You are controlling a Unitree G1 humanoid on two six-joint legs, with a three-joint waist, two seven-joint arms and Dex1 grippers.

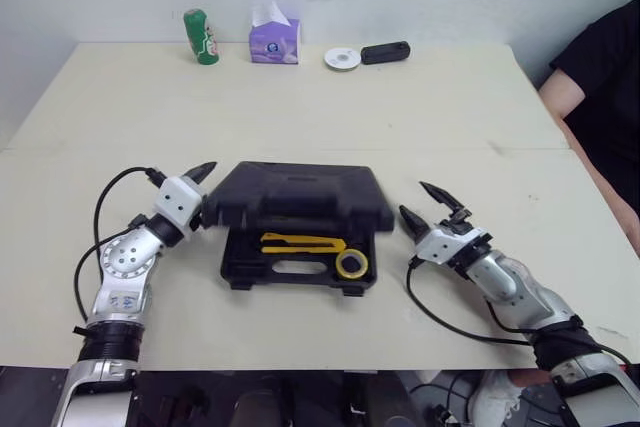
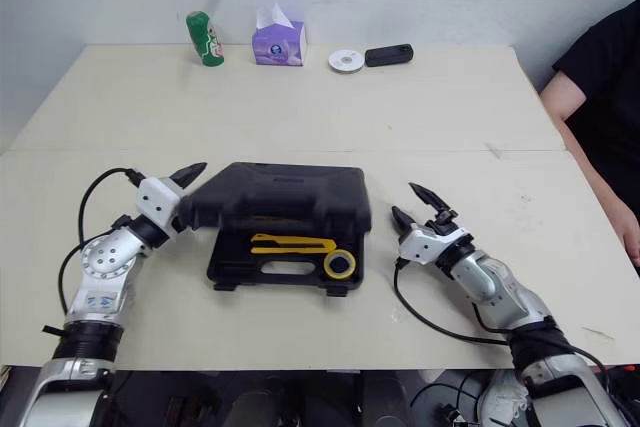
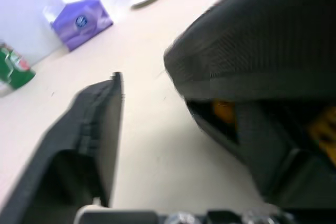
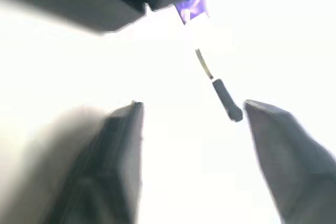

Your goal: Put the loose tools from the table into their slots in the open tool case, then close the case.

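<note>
Knife (image 1: 300, 242), tape (image 1: 351, 264) slotted, we note; lid (image 1: 295, 195) half down, closing unfinished. Left claw (image 1: 203, 175) spread at lid; right claw (image 1: 412, 199) released.

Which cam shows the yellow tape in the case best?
Eye views: the tape lies unobstructed in the case tray, near right corner. Left wrist gives a yellow blur under the lid; right wrist catches a case corner.

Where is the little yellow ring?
In the head views, the yellow ring lies inside the black tool case, in the tray's near right corner, right beside the yellow tool.
</note>
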